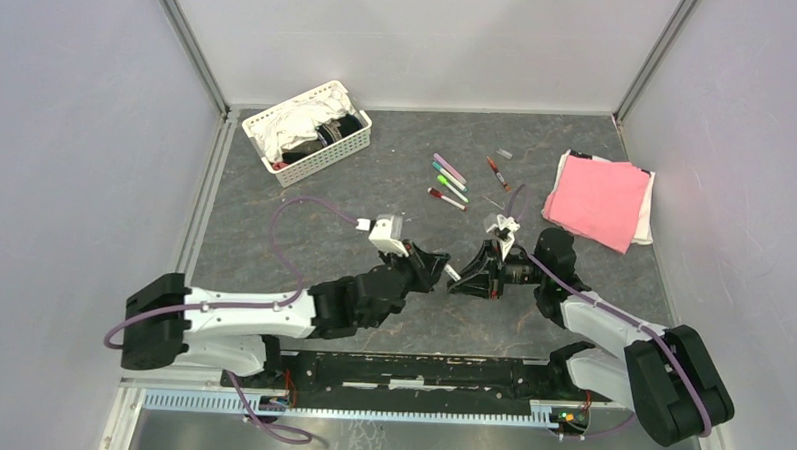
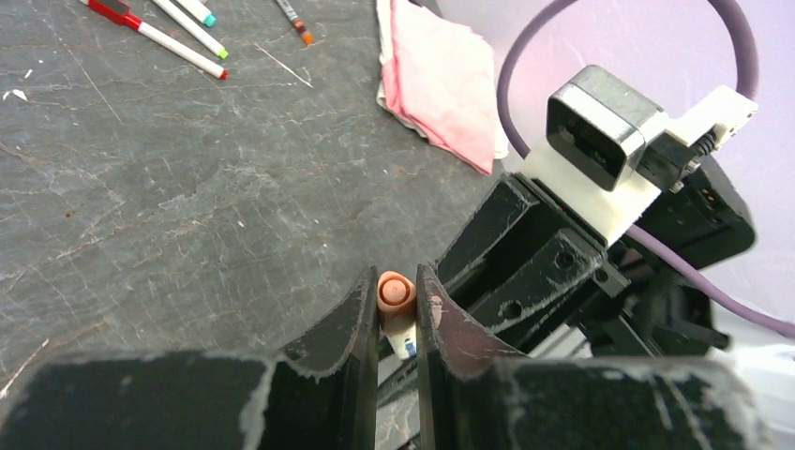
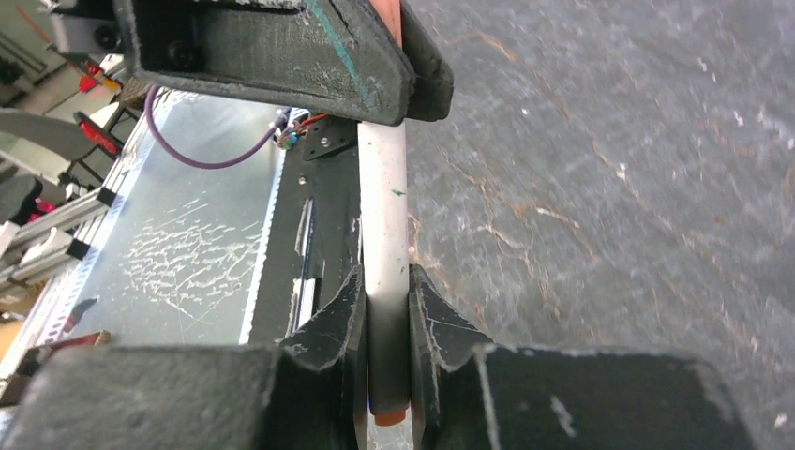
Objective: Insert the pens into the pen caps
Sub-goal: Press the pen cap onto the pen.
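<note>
I am watching the left gripper [image 2: 397,281], which is clamping its fingers on the orange cap [image 2: 396,292] between the two arms, towards the near side of the table [image 1: 275,221]. Facing it, the right gripper [image 3: 385,277] is squeezing the white pen [image 3: 385,206] around its barrel, with the orange tail poking out behind its fingers. The barrel is running straight into the left fingers, but I cannot tell whether the tip is sitting fully in the cap.

What I am worrying about is this: if the two axes are slightly off line, pushing harder is likely to bend the thin barrel or send it sliding back through the right fingers, since smooth plastic is probably giving little grip. Releasing either side too soon could drop a half-seated pair. The two sets of fingers are nearly touching, so any overshoot is risking a knock.

A white basket [image 1: 349,148] of cloths is sitting far left on the dark, scuffed table. The loose pens [image 1: 448,182] are lying behind the grippers, with a folded pink cloth [image 1: 598,197] to the right. Pale walls [image 1: 68,123] are boxing in the cell.
</note>
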